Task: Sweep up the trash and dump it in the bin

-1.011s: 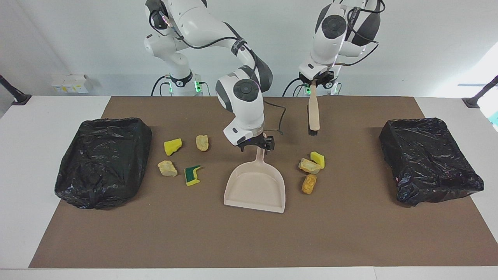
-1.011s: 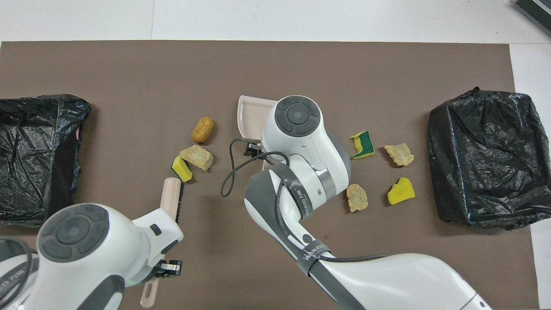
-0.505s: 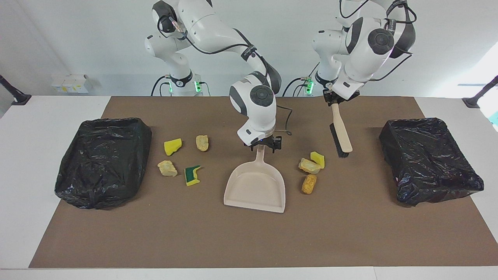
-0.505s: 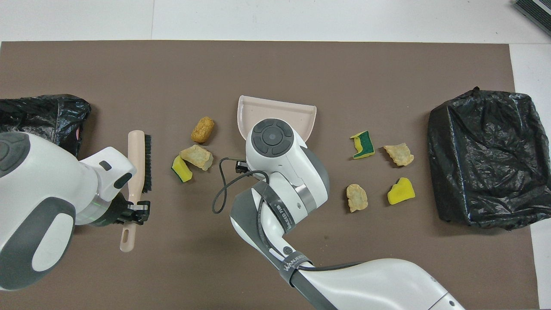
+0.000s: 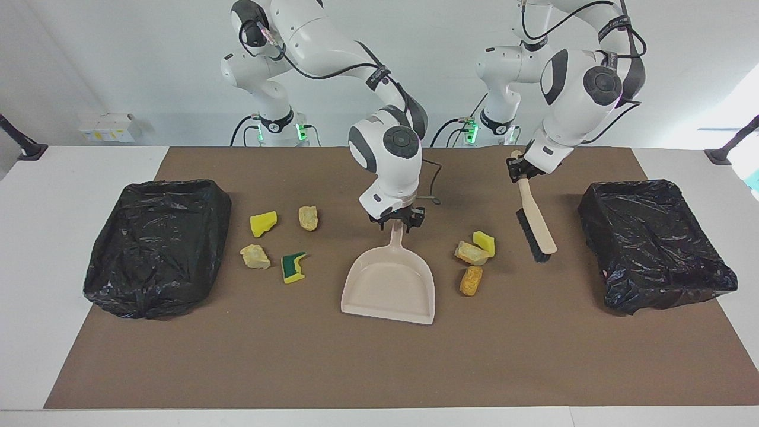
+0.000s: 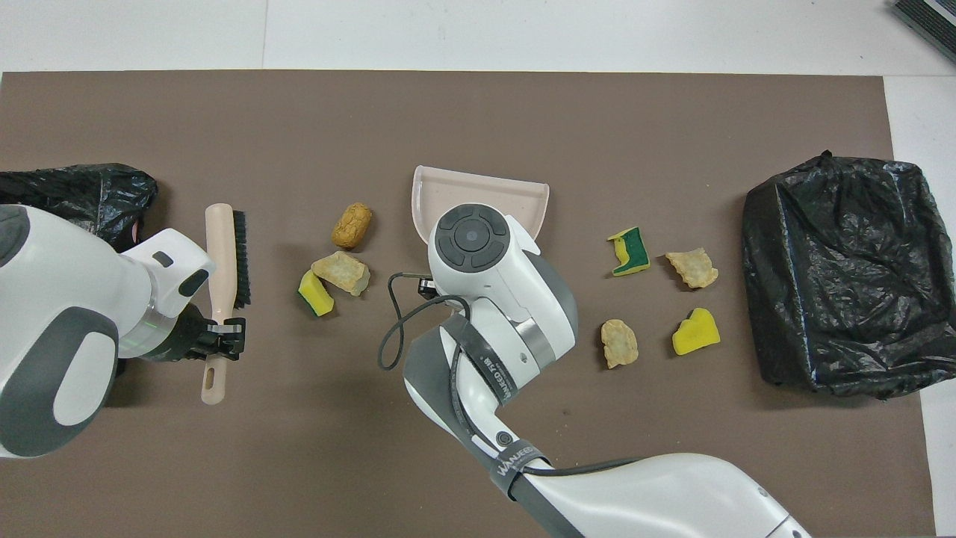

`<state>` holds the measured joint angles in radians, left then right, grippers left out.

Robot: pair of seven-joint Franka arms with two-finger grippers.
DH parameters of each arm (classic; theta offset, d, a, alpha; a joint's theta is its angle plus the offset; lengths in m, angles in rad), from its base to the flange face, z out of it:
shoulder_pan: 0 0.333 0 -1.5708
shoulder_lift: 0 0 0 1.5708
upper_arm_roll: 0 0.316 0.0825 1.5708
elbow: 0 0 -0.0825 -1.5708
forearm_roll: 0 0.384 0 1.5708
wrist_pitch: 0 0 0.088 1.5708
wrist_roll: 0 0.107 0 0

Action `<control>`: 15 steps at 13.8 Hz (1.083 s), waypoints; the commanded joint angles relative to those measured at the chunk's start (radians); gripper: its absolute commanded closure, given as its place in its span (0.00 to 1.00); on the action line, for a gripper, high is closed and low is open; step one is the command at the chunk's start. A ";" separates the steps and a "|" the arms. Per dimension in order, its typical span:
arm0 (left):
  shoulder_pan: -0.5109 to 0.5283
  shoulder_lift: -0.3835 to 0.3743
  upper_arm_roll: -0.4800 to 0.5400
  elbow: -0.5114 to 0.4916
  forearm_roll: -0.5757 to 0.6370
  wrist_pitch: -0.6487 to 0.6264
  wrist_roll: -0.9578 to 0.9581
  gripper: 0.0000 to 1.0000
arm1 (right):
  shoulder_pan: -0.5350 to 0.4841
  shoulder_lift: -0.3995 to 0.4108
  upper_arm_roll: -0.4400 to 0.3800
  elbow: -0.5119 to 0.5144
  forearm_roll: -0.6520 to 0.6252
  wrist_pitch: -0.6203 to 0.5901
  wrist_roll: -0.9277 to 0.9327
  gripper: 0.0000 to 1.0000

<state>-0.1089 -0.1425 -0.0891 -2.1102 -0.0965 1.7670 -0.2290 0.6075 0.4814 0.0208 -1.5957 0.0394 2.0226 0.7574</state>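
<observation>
Trash (image 5: 278, 243): four chunks lie beside your bin (image 5: 157, 246); the right gripper (image 5: 401, 220) sits at the dustpan (image 5: 388, 287) handle, jaw state unclear; three more chunks (image 5: 474, 261); the left gripper (image 5: 517, 171) clamps the brush (image 5: 536, 228).

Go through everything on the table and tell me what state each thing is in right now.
Dustpan: flat on the mat, empty, handle at the right tool.
Brush: held by the left tool, tilted, bristles toward the scraps.
Scraps: seven loose on the mat, none swept.
Two bins: lined with black bags.
</observation>
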 commanded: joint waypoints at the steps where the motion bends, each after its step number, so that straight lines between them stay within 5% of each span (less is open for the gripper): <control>1: 0.015 -0.002 -0.012 0.007 0.004 0.005 0.017 1.00 | -0.005 -0.030 0.014 -0.015 -0.023 -0.021 0.013 1.00; 6: 0.012 -0.002 -0.012 -0.001 0.004 0.005 0.016 1.00 | -0.050 -0.087 0.016 -0.017 -0.016 -0.071 -0.166 1.00; 15: 0.002 0.109 -0.015 -0.022 0.000 0.165 -0.259 1.00 | -0.282 -0.196 0.011 -0.035 -0.061 -0.257 -1.261 1.00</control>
<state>-0.0869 -0.0732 -0.0962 -2.1238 -0.0967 1.8646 -0.4164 0.3444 0.2966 0.0201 -1.6017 0.0166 1.7621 -0.3337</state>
